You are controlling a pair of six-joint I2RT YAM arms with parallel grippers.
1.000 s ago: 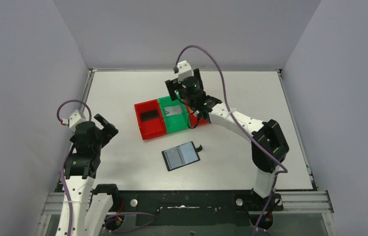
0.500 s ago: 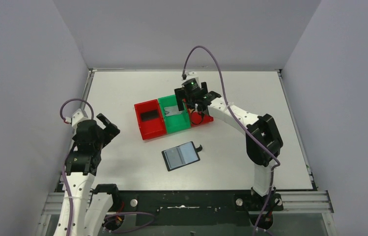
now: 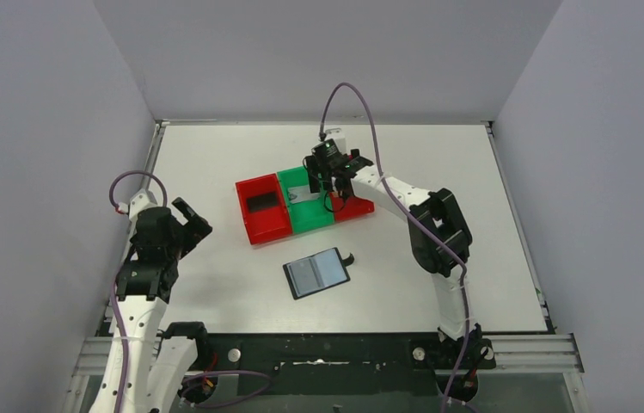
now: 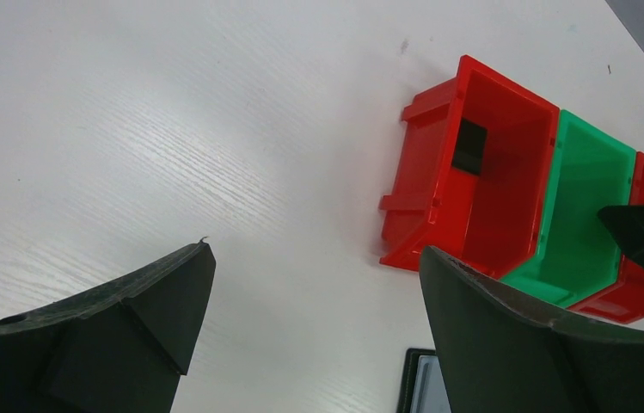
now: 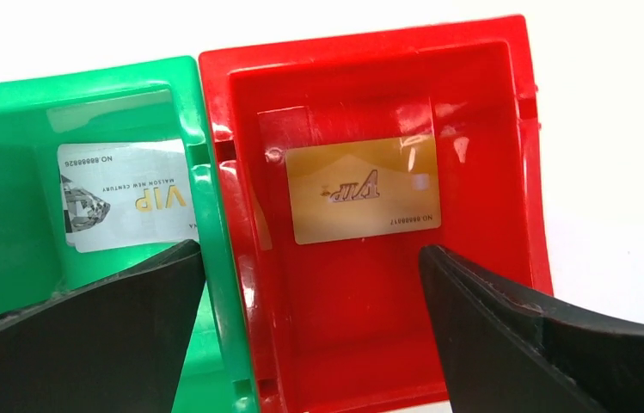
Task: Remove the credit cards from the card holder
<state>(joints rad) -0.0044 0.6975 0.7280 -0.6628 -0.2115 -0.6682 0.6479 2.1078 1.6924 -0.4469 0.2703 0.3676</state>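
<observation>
Nearest the arm bases, the card holder lies open on the white bench, grey-blue face up; the left wrist view catches only its corner. The left claw hangs off to its left, spread wide, empty. Farther back stand a red bin holding a black card, a green bin and a second red bin. The right claw hovers above them, wide apart, gripping nothing; its wrist view alone shows the silver card's print and the gold card
</observation>
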